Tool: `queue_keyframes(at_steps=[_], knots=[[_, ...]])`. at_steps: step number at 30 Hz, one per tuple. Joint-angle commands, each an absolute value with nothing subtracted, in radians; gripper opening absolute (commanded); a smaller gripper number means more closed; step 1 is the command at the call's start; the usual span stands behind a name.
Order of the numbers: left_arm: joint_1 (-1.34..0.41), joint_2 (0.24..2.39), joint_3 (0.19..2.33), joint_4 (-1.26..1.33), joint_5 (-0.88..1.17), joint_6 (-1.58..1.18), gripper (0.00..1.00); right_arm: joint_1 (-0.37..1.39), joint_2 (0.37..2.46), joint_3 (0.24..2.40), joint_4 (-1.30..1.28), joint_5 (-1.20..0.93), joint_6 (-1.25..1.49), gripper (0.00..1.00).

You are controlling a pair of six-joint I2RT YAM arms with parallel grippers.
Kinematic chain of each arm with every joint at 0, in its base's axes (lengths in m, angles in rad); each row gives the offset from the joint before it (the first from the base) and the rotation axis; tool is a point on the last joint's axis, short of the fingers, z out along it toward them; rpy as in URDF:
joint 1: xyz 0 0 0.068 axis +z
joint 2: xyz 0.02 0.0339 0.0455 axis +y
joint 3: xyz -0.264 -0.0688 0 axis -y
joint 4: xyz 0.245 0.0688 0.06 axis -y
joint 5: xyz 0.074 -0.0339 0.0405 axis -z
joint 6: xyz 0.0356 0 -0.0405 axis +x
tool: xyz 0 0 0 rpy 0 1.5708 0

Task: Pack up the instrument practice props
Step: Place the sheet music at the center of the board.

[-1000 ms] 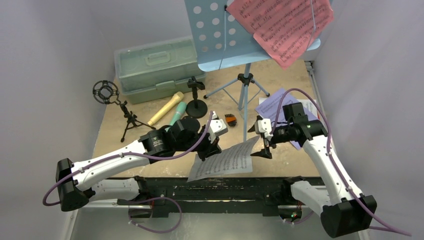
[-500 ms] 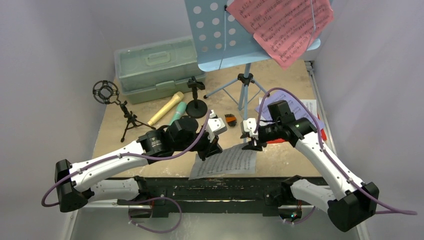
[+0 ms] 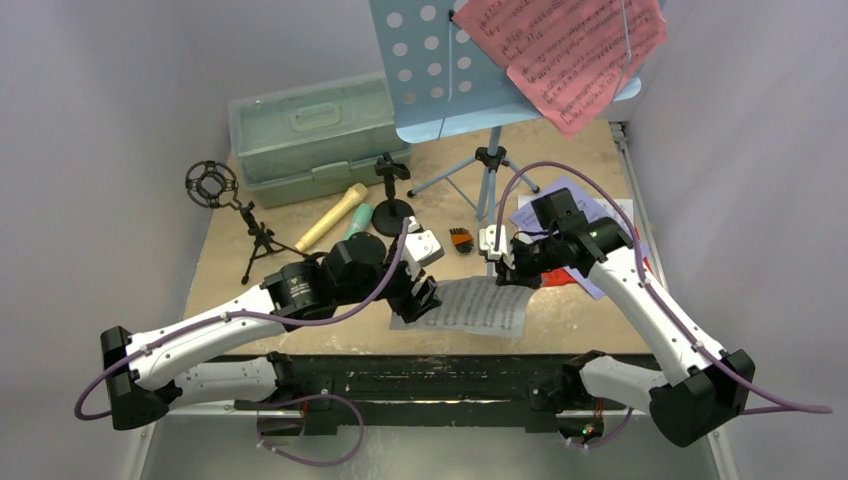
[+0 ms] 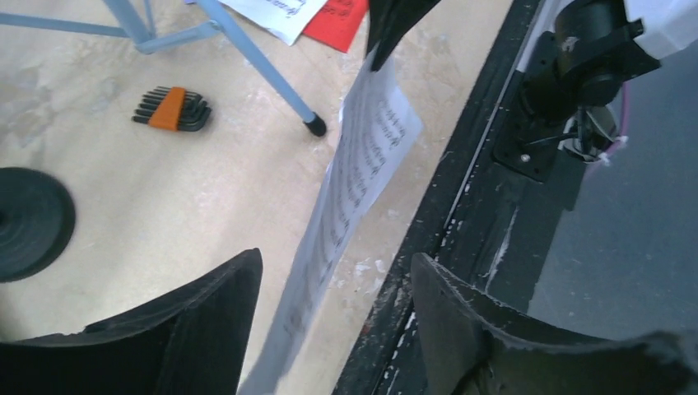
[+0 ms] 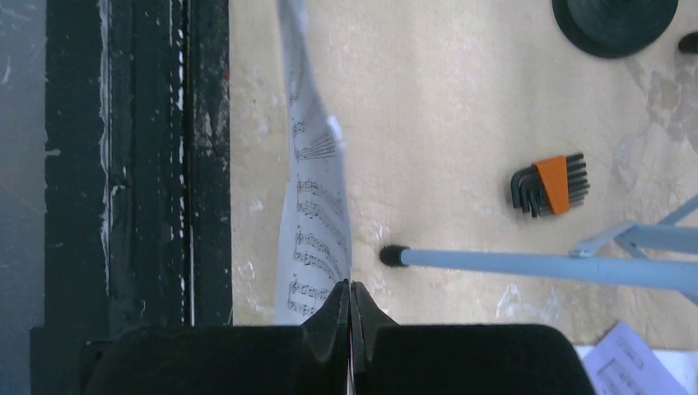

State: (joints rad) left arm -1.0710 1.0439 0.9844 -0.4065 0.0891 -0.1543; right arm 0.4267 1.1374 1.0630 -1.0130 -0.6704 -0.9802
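From the overhead camera I am watching a white paper music sheet [image 3: 470, 305] hanging between my two arms over the near strip of the beige tabletop [image 3: 585, 160]. The right gripper [image 3: 505, 272] is pinching its right end, and the left gripper [image 3: 425, 297] is sitting at its left end. Behind them, a light-blue perforated music rack [image 3: 430, 70] on tripod legs is carrying a red music sheet [image 3: 565, 50], and a purple music sheet [image 3: 527, 215] is lying beside the right arm. On the left, a tan toy microphone [image 3: 332, 216] and a teal toy microphone [image 3: 357, 218] are lying side by side between a black ring-top tripod mic holder [image 3: 225, 200] and a black round-base mic holder [image 3: 392, 205], in front of a pale green translucent plastic case [image 3: 310, 135]. An orange-and-black hex key set [image 3: 460, 240] is lying near the rack's front leg. From the left wrist camera, the fingers [image 4: 206, 329] are standing apart with the white sheet running edge-on through the gap. From the right wrist camera, the fingers [image 5: 337, 309] are pressing together on the sheet's edge.
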Motion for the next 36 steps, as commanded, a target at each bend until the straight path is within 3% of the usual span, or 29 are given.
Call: queue_keyframes(at_steps=[1,4,6,15,22,36], knots=[[-1.069,0.994,1.022,-0.443,-0.070,-0.055,0.76,0.428,1.091,1.128,-1.144,-0.486,-0.963,0.00],[-1.068,0.959,0.991,-0.430,-0.213,0.009,0.95,0.427,1.047,1.161,-1.183,-0.407,-0.950,0.00],[-1.068,0.940,0.959,-0.404,-0.283,0.058,1.00,0.426,1.028,1.185,-1.214,-0.356,-0.940,0.00],[-1.066,0.901,0.767,-0.289,-0.415,0.118,1.00,0.379,1.000,1.197,-1.282,-0.146,-0.890,0.00],[-1.063,0.910,0.746,-0.278,-0.452,0.115,1.00,0.276,1.000,1.162,-1.298,-0.023,-0.944,0.00],[-1.058,0.901,0.732,-0.273,-0.454,0.112,1.00,0.049,1.120,1.063,-1.022,0.121,-1.099,0.00]])
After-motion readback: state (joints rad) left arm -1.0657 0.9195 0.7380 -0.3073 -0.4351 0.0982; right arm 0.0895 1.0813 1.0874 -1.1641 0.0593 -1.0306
